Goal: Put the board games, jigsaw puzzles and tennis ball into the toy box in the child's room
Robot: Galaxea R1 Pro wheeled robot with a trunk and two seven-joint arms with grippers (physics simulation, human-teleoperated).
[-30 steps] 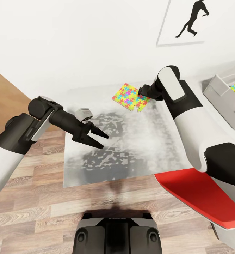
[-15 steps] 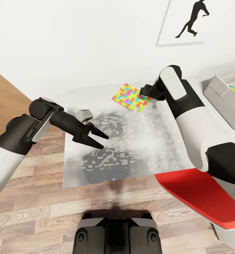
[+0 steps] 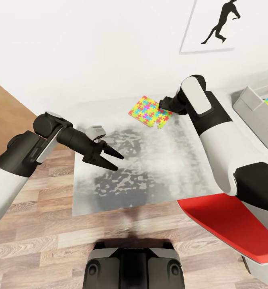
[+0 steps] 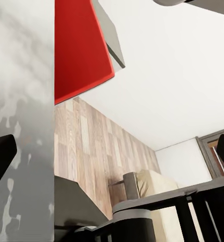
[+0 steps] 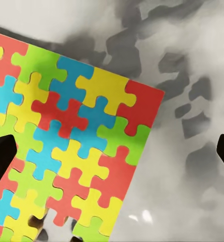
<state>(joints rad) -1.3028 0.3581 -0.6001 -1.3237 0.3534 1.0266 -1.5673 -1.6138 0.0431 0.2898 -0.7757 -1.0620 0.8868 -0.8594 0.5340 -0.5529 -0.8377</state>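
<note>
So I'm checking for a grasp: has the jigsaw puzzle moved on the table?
No. The jigsaw puzzle keeps its spot on the table; the whole view shifted slightly.

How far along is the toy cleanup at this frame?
Partly done, it seems: the grey toy box at the table's right end already holds something colourful, though what is unclear. In hand: the right end effector, fingers open, hovers over the jigsaw puzzle lying flat on the table, not yet gripped. The left end effector is open and idle. Other toys can't be judged here.
</note>
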